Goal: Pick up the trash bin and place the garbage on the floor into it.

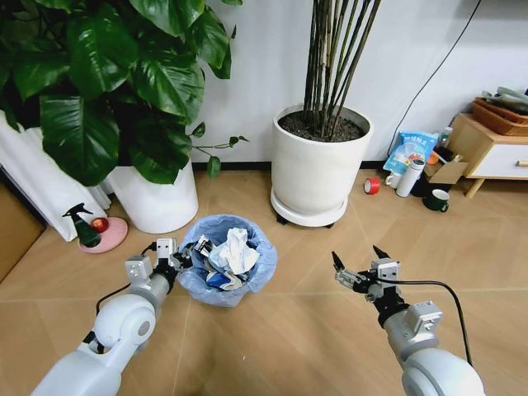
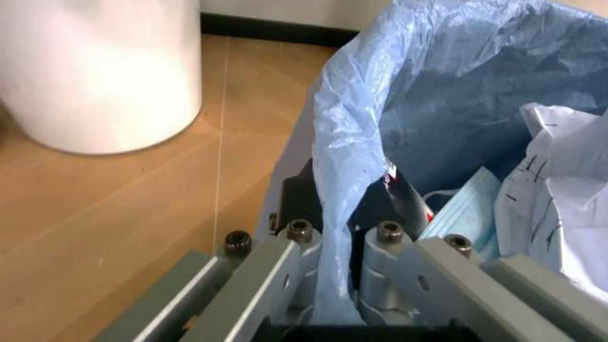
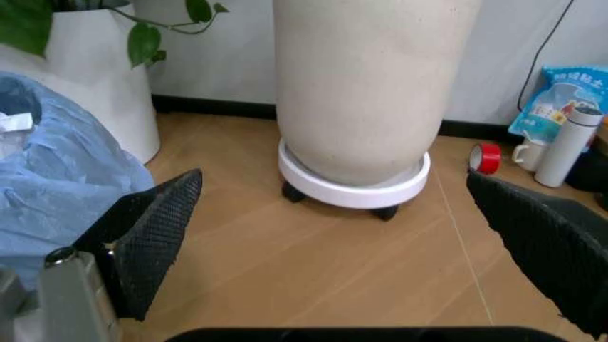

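Floor [image 1: 297, 330] of herringbone wood is seen nearest, w/ two arms reaching fwd. Left gripper [image 1: 191, 252] is clamped on the near-left rim of the trash bin [image 1: 224, 285], fingers [image 2: 285, 263] pinched either side of the blue liner and dark wall, evidently so the bin can be carried. Garbage [image 1: 235, 252], crumpled white paper plus blue-white scraps, is heaped inside the bin. Right gripper [image 1: 356, 266] is held well apart to the right, above bare boards, claws spread wide, nothing gripped; prob. kept ready for litter. Beyond, a white pot on a wheeled base [image 1: 320, 165] and a leafy plant's pot [image 1: 161, 198] are set against the wall.
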Available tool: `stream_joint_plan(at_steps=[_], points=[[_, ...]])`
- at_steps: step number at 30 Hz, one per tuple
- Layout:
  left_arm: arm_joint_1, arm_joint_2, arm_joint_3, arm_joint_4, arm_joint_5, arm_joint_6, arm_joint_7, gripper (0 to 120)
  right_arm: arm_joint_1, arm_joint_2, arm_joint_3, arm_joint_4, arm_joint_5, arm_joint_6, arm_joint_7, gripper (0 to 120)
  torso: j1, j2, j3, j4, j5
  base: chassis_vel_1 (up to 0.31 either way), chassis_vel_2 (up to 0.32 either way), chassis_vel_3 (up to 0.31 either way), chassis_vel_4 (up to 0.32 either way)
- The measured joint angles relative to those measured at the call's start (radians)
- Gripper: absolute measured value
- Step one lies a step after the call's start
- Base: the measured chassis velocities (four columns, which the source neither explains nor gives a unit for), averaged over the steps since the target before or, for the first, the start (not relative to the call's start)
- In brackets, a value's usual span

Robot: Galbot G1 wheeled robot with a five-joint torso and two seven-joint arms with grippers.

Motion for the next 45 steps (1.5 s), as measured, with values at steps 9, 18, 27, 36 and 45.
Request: stream_joint_plan(at_steps=[9, 18, 27, 36, 45], points=[[0.018, 0.002, -0.008, -0.014, 0.002, -0.001, -0.001, 0, -0.015, 0.002, -0.005, 0.009, -0.014, 0.002, 0.000, 100, 0.000, 0.000, 0.000, 0.0002, -0.0004, 0.214, -0.133, -0.216, 0.135], [0.028, 0.002, -0.011, -0.019, 0.005, -0.002, -0.002, 0, -0.029, 0.002, -0.005, 0.013, -0.022, 0.010, 0.000, 100, 0.000, 0.000, 0.000, 0.0000, -0.0001, 0.237, -0.151, -0.235, 0.150], [0.032, 0.002, -0.011, -0.022, 0.007, -0.009, -0.006, 0, -0.033, -0.001, 0.008, 0.016, -0.022, 0.011, -0.002, 100, 0.000, 0.000, 0.000, -0.0001, 0.0002, 0.258, -0.151, -0.248, 0.147], [0.033, 0.004, -0.012, -0.025, 0.006, -0.010, -0.008, 0, -0.026, -0.004, -0.001, 0.014, -0.021, 0.011, -0.002, 100, 0.000, 0.000, 0.000, 0.0003, -0.0002, 0.300, -0.201, -0.288, 0.200], [0.035, 0.002, -0.013, -0.026, 0.006, -0.010, -0.009, 0, -0.033, 0.002, 0.000, 0.012, -0.023, 0.012, -0.002, 100, 0.000, 0.000, 0.000, 0.0000, -0.0005, 0.308, -0.236, -0.317, 0.237]])
